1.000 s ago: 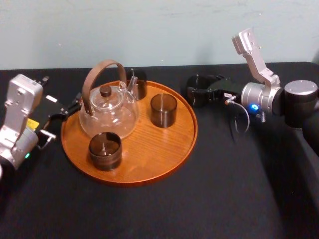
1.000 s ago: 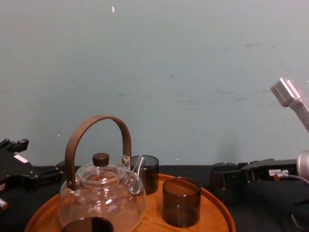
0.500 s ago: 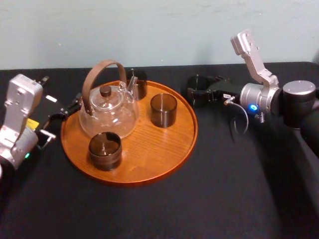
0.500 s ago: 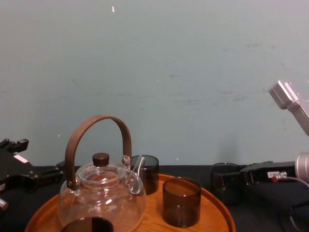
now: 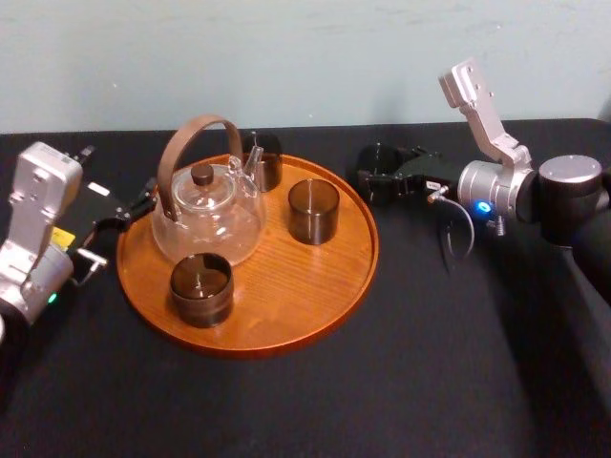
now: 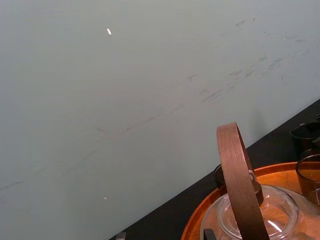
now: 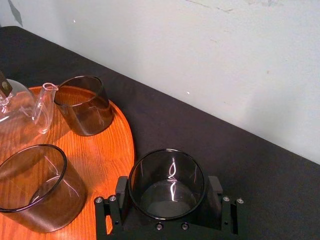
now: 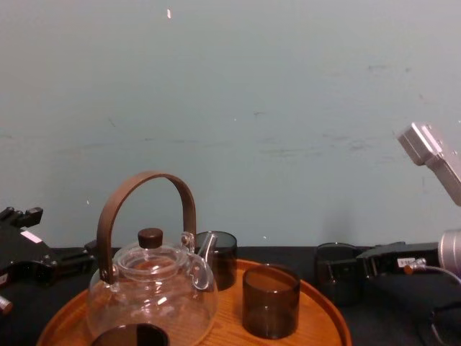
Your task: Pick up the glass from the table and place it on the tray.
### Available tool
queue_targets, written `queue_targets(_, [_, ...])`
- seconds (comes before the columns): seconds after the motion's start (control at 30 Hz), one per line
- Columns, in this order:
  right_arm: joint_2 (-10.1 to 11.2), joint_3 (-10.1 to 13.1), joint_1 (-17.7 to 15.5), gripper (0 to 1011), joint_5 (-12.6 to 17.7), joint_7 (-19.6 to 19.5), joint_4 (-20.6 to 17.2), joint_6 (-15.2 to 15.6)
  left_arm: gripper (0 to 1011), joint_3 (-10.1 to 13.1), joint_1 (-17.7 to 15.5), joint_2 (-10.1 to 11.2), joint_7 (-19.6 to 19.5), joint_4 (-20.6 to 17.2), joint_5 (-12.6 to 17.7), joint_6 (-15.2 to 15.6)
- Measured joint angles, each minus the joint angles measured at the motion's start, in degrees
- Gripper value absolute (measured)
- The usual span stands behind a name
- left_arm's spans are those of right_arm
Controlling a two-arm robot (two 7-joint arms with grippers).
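Smoky glass (image 7: 166, 172) part-hidden in right gripper (image 7: 168, 191)

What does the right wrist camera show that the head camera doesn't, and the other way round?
Right wrist: a look down inside the glass set within the right hand. Head: the left hand parked beside the tray, the whole teapot, and the front glass on the tray. Shared: the tray and that glass beside it on the table.
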Motion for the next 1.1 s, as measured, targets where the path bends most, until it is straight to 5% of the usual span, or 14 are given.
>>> queue_targets(0.27, [0.0,0.0,0.0,998,0.0,0.0,0.0,0.0,1001,0.0,0.0,0.0,0.0,0.0,0.0,0.0])
queue_targets(0.47, [0.0,0.0,0.0,905,0.1,0.0,0.0,0.1,1001,0.0,0.0,0.0,0.0,0.0,0.0,0.0])
queue_targets(1.1, [0.0,-0.1,0.0,904,0.2,0.0,0.1,0.2,1001,0.0,0.0,0.0,0.0,0.0,0.0,0.0])
